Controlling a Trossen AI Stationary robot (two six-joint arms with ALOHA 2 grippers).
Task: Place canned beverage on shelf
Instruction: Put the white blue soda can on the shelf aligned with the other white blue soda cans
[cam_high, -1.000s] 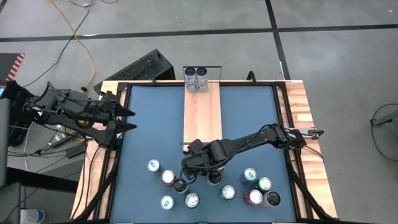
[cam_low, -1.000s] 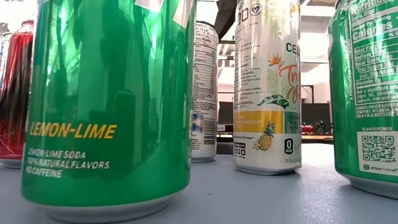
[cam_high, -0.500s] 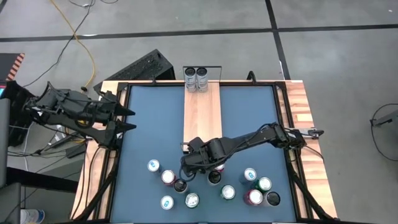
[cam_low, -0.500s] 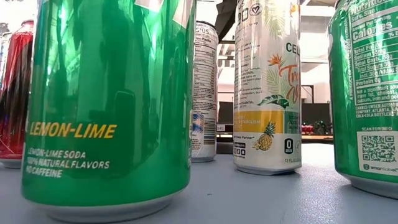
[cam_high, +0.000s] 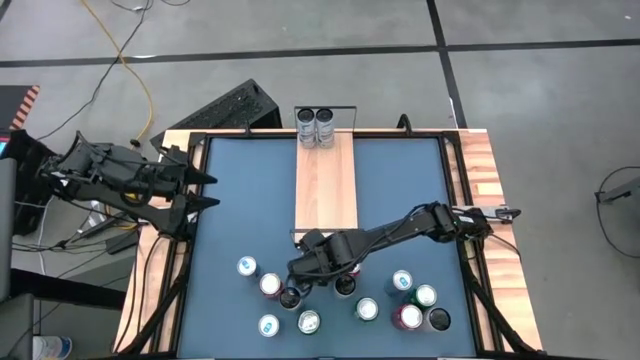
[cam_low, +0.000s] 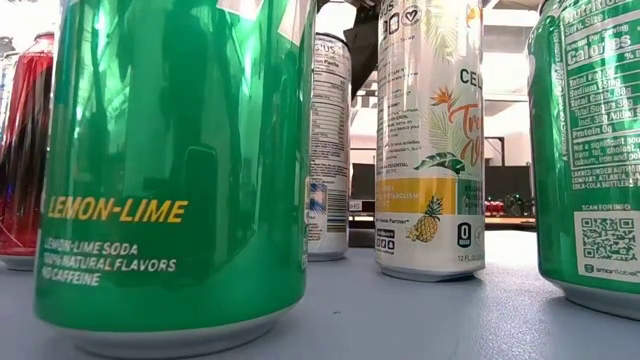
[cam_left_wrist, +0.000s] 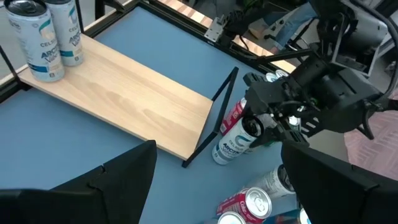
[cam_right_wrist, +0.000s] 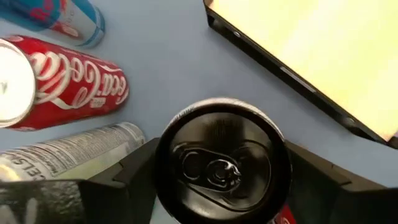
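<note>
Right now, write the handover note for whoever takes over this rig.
Left tool: open, parked off the table's left edge.
Right tool: fingers either side of a black-topped can, closing, grip not confirmed; near the shelf's front rail.
Done: two white cans stand at the shelf's far end.
Left: grip and lift this can, set it on the shelf; many cans remain on the blue table.

Two cans (cam_high: 316, 127) on one shelf (cam_high: 325, 190), twelve cans (cam_high: 268, 325) on the table.

Both arms matte black, jointed, angular housings. Left tool (cam_high: 207, 190): two pointed black fingers. Right tool (cam_high: 292, 292): blocky black body with small white patches, seen from left wrist view.
</note>
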